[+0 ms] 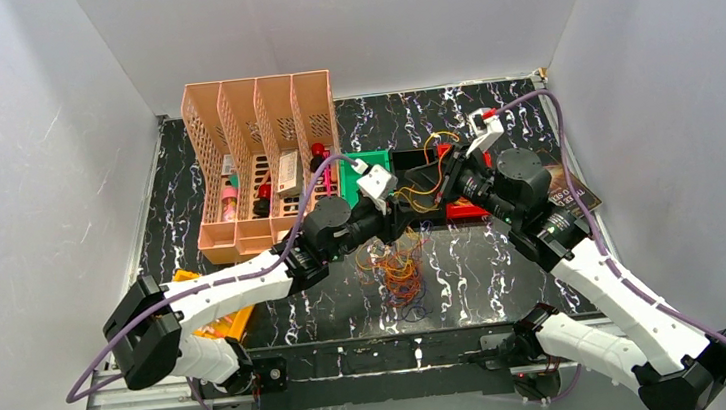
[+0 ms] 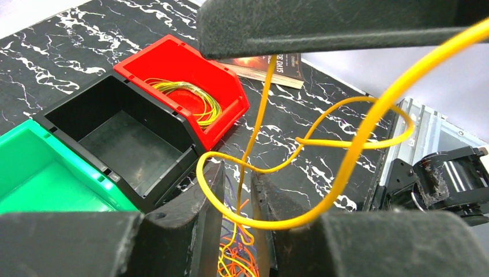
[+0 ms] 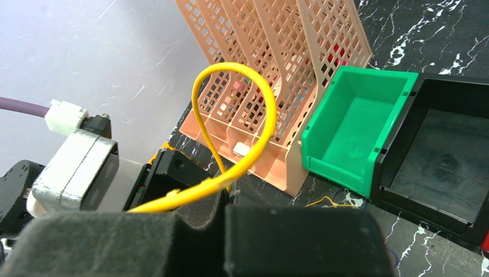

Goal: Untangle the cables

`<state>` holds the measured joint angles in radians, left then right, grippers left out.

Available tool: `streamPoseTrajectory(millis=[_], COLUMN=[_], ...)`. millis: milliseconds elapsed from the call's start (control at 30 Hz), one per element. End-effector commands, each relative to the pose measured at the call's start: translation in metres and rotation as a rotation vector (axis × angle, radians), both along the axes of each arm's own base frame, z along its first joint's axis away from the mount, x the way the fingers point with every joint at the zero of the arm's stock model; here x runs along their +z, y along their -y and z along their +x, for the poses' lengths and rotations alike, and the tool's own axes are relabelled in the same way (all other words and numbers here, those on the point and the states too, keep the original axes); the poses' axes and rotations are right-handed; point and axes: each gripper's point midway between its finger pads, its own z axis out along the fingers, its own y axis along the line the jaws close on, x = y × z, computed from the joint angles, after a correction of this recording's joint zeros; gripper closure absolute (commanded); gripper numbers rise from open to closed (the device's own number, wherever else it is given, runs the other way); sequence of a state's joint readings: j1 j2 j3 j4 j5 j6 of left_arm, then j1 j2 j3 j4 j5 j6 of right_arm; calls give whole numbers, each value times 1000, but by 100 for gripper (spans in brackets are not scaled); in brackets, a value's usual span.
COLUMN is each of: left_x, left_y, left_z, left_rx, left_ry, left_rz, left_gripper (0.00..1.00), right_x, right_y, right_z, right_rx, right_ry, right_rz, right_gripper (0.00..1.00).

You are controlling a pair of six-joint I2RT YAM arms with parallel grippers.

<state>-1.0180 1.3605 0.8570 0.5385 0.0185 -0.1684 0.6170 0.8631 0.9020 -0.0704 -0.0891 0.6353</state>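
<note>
On the marbled counter (image 1: 505, 262) the cables (image 1: 401, 274) are heaped; one yellow cable (image 3: 230, 66), clamped in the closed right end effector (image 3: 225, 202), is threaded through the barely parted left end effector (image 2: 237, 184), apparently to be drawn free.

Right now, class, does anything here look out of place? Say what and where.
A heap of cables lies loose on the table, colours knotted together, unlike the neat coil inside the red bin.

Bright, even overhead light; soft shadows, faint sheen on tabletop (image 1: 486, 275). Wrist views: close fingers (image 2: 206, 222) blurred, background sharper.
</note>
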Motion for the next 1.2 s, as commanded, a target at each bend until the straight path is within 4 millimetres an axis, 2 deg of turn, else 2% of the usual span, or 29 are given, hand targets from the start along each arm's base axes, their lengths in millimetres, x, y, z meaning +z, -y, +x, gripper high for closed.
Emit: streamPoseTrajectory(millis=[0, 100, 200, 300, 333, 367, 467, 533, 667, 867, 1000, 1167], left_x=[23, 23, 27, 37, 44, 48, 62, 69, 81, 94, 102, 115], left_y=[4, 3, 1, -3, -8, -11, -24, -28, -33, -36, -36, -33], left_z=[3, 4, 5, 6, 7, 10, 22, 28, 34, 36, 34, 30], left_rx=[-3, 6, 17, 31, 47, 66, 150, 184, 207, 215, 204, 174], left_ry=[46, 51, 60, 77, 93, 103, 122, 133, 153, 165, 169, 172], left_rz=[-64, -73, -91, -104, -98, -93, -95, -100, -104, -119, -135, -150], left_gripper=[80, 87, 100, 100, 100, 100, 100, 100, 100, 100, 100, 100], right_x=[47, 45, 42, 27, 12, 5, -20, -28, -62, -89, -94, -83], right_y=[-2, -2, -1, 7, 21, 31, 54, 61, 71, 49, 35, 21], right_z=[-6, -7, -6, -3, -2, -2, -15, -23, -34, -49, -52, -44], right_rx=[26, 26, 20, -22, -80, -115, -167, -168, -177, -20, 60, 106], right_ry=[93, 89, 81, 72, 71, 80, 108, 138, 175, 213, 248, 321], right_rz=[93, 91, 86, 33, -29, -54, -105, -106, -100, -85, -81, -73], right_gripper=[100, 100, 100, 97, 74, 61, 38, 35, 32, 32, 30, 27])
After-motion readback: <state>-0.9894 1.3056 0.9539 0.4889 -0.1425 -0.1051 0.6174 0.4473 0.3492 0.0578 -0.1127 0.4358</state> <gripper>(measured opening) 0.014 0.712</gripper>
